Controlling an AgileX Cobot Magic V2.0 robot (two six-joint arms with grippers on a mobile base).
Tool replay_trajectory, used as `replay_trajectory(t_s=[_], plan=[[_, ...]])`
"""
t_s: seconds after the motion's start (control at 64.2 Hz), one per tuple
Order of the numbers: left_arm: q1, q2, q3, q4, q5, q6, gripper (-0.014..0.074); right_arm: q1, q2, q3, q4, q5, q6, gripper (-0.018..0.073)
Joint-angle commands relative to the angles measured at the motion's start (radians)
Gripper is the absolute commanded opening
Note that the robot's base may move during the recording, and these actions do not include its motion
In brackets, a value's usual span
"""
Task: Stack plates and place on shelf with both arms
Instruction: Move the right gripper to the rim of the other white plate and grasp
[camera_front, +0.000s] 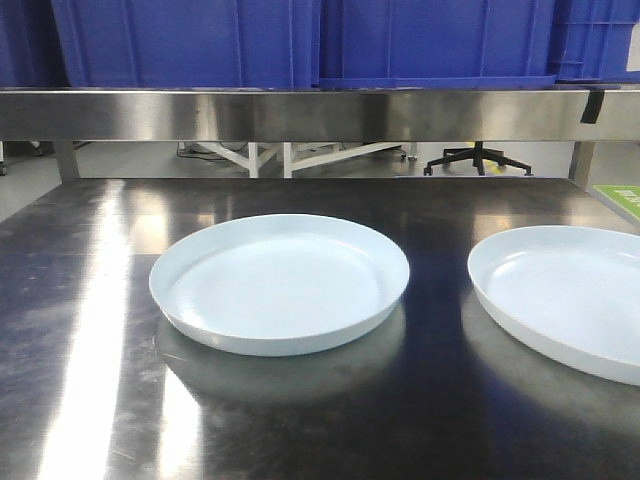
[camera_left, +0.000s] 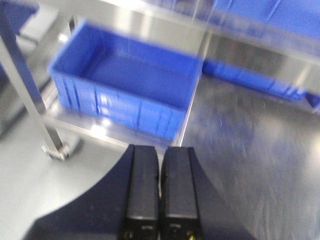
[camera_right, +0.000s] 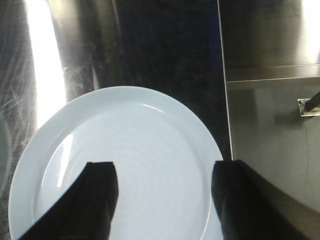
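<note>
While the left claw (camera_left: 160, 152) is clenched, the right claw (camera_right: 163, 170) gapes over a plate (camera_right: 115, 130).

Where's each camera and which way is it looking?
Front: faces across the table at the left plate and right plate; no robot.
Left wrist: behind the shut left gripper, facing a blue crate.
Right wrist: looks down past the open right gripper onto a plate.
Shared: front and right wrist show the table, likely one plate.
</note>
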Motion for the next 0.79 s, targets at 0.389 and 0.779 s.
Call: replay_trajectory(t_s=[0.389, 0.779], plan=[[-0.111, -0.333, 0.355, -0.015, -0.087, -0.002, 0.0097, -0.003, -0.009, -0.038, -0.001, -0.047, -0.011, 0.0517], [-0.111, -0.337, 0.368, -0.011, -0.058, -0.002, 0.0097, -0.003, -0.009, -0.038, -0.001, -0.009, -0.011, 0.0121]])
